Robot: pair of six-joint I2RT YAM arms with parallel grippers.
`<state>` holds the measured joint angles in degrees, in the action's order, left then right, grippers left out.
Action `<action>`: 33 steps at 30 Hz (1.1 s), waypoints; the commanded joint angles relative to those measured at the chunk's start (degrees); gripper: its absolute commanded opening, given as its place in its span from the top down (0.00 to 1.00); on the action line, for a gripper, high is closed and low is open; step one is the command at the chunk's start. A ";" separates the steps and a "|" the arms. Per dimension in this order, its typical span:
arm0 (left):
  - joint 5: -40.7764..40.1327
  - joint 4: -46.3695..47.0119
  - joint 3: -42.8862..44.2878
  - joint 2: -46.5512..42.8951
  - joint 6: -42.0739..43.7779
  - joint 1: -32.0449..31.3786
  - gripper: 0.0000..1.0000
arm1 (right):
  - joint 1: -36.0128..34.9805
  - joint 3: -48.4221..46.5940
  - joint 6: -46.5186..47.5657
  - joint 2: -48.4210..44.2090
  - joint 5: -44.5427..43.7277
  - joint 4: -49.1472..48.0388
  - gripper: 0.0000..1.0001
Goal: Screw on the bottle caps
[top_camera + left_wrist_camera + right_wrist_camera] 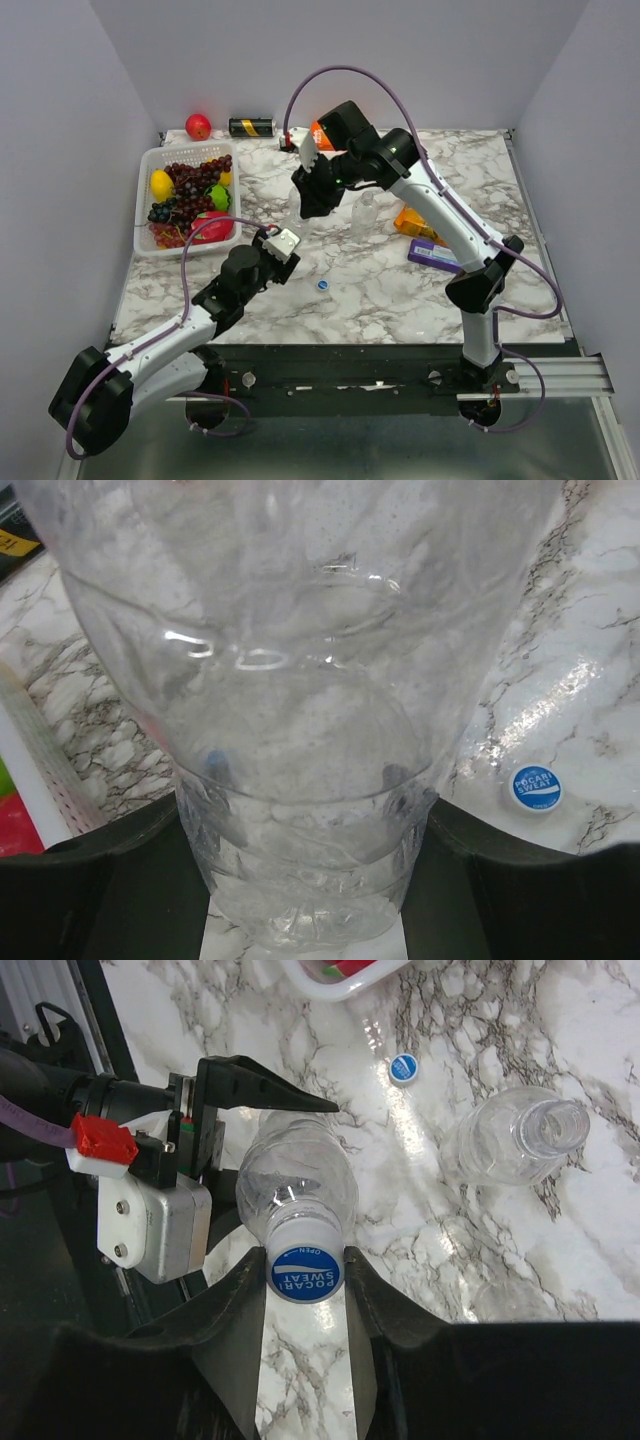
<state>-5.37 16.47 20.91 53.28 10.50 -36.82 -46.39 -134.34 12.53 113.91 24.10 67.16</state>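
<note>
right wrist | right hand pinches cap | uncapped bottle near, apart

The table is white marble with grey wiggly lines. One bottle is clear, and the cap on its top is blue with white letters. A loose cap is blue too, with a white edge and white words. The basket is white. The grapes are dark purple and the lemon is yellow. The apple is red. The can is black and gold. The arms are black and white with purple cables.
</note>
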 commanded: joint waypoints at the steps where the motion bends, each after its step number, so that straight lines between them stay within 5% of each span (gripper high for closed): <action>1: 5.36 8.58 0.10 -0.10 -1.98 -0.27 1.00 | -1.25 -0.22 1.17 1.32 -1.77 3.60 0.58; 14: 7.74 9.37 -1.13 1.57 -1.62 -0.27 1.00 | -1.33 -0.74 3.81 0.61 -1.33 4.56 0.53; 26: 15.03 7.27 0.89 4.55 -2.33 -0.18 1.00 | -1.25 0.22 9.00 -5.09 4.64 0.53 0.19; 29: 18.01 6.82 1.50 5.34 -2.33 -0.18 1.00 | -1.25 -0.04 7.86 -8.51 4.64 -5.70 0.00; 33: 21.88 6.56 2.21 6.31 -2.42 -0.18 1.00 | -1.25 2.15 11.79 -13.17 6.92 -10.55 0.00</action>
<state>10.07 22.98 20.80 58.89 8.49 -36.86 -47.31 -133.40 20.29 107.74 27.00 63.92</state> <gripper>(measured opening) 0.690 0.993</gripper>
